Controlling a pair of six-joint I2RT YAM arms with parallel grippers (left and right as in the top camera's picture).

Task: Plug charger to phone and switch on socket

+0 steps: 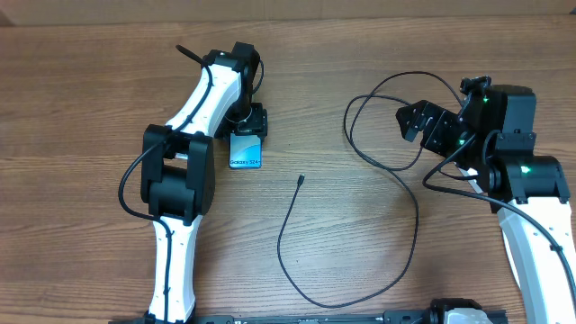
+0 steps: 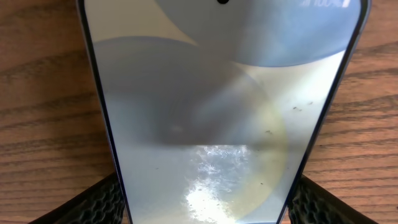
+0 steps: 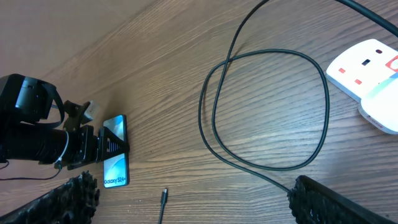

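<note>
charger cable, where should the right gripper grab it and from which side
Grip the charger just behind its plug, from above, fingers across the cable. That end lies flat and straight on the table, clear of the loops, near the phone.

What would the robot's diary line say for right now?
left gripper: straddling slim blue-screened smartphone, grip unclear | right gripper: open, empty | thin black cable's metal plug: loose, unplugged | white power strip: untouched
</note>
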